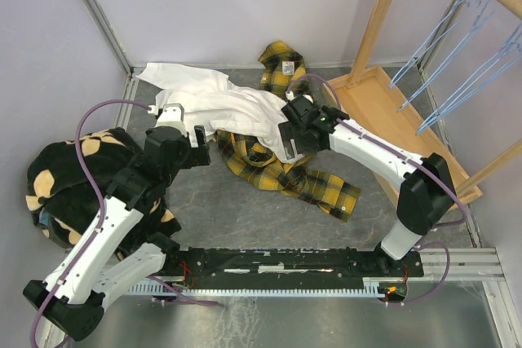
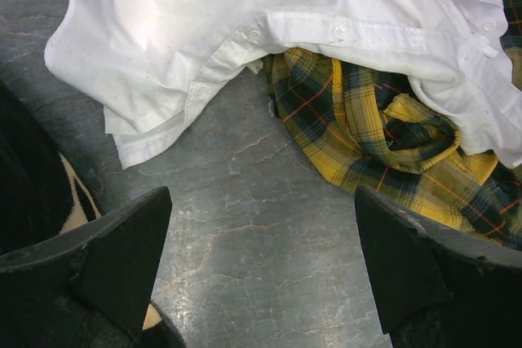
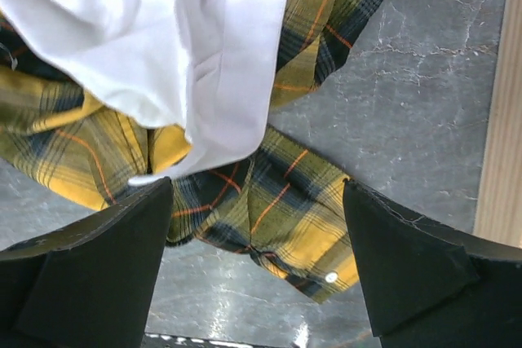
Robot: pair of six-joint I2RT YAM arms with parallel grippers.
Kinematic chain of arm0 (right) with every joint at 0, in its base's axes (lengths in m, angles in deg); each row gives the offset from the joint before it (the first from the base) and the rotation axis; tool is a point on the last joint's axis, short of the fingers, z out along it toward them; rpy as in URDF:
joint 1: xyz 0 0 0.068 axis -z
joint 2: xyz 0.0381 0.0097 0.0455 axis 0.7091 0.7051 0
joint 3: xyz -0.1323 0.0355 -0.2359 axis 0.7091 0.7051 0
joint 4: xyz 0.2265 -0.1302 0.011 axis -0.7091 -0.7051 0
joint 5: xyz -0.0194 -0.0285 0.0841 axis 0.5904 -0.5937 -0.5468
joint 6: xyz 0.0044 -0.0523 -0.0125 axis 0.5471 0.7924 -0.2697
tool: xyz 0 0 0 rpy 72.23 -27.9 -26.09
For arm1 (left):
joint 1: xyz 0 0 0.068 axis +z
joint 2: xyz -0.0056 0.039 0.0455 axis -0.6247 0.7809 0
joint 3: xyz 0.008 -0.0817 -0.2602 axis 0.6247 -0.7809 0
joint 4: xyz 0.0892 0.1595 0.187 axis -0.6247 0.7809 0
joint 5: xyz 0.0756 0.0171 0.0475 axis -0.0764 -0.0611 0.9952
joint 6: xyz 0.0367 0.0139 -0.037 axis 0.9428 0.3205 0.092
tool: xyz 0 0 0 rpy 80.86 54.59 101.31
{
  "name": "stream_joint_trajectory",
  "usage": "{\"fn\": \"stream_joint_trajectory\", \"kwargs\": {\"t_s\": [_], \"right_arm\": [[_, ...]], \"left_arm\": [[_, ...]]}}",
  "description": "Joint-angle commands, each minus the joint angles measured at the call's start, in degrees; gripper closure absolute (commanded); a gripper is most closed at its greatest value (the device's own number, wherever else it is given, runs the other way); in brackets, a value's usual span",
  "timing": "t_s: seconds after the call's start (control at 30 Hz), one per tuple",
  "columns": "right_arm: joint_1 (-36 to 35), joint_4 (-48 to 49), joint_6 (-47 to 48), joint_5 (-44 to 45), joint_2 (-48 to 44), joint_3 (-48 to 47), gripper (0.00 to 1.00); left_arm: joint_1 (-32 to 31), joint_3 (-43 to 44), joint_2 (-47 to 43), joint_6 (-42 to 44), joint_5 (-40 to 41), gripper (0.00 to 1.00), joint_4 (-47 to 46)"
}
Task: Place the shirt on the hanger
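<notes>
The yellow and black plaid shirt (image 1: 285, 173) lies crumpled on the grey table, partly under a plain white garment (image 1: 220, 107). Its collar end with a small white label (image 1: 287, 65) sticks out at the back. It also shows in the left wrist view (image 2: 383, 136) and the right wrist view (image 3: 302, 218). My left gripper (image 1: 200, 138) (image 2: 263, 226) is open and empty over bare table, just short of both garments. My right gripper (image 1: 291, 143) (image 3: 257, 226) is open and empty above a buttoned shirt edge. Several light-blue wire hangers (image 1: 457, 55) hang from a wooden rail at the upper right.
The white garment (image 2: 245, 30) (image 3: 163, 38) overlaps the shirt's middle. A black fleece with tan patches (image 1: 65, 185) lies heaped at the left beside my left arm. The wooden rack's base (image 1: 391, 112) stands at the right. Purple walls enclose the back and sides.
</notes>
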Motion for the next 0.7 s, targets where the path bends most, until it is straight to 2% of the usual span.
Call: {"fn": "stream_joint_trajectory", "kwargs": {"t_s": [0.0, 0.17, 0.27, 0.37, 0.5, 0.67], "right_arm": [[4.78, 10.84, -2.22, -5.33, -1.2, 2.39, 0.1], [8.33, 16.91, -2.42, -9.22, 1.05, 2.0, 0.22], [8.67, 21.68, -1.22, -19.17, 2.48, 2.62, 0.24], [8.7, 25.28, 0.15, -28.95, 3.5, 4.01, 0.22], [8.68, 23.17, -0.21, -27.19, 3.93, 5.44, 0.2], [8.69, 20.51, -0.28, -24.73, 2.56, 8.15, 0.24]], "left_arm": [[-0.21, -0.38, -1.09, -1.65, -2.45, 0.01, -3.43], [-0.25, -1.34, -1.97, -3.3, -5.04, 0.01, -5.63], [-0.19, -1.59, -1.57, -3.81, -5.26, 0.01, -5.37], [-0.2, -2.25, -1.87, -4.26, -5.35, 0.01, -5.28], [-0.19, -2.97, -2.31, -4.45, -5.35, 0.01, -5.27], [-0.23, -3.08, -1.75, -4.0, -5.43, 0.01, -5.34]]}}
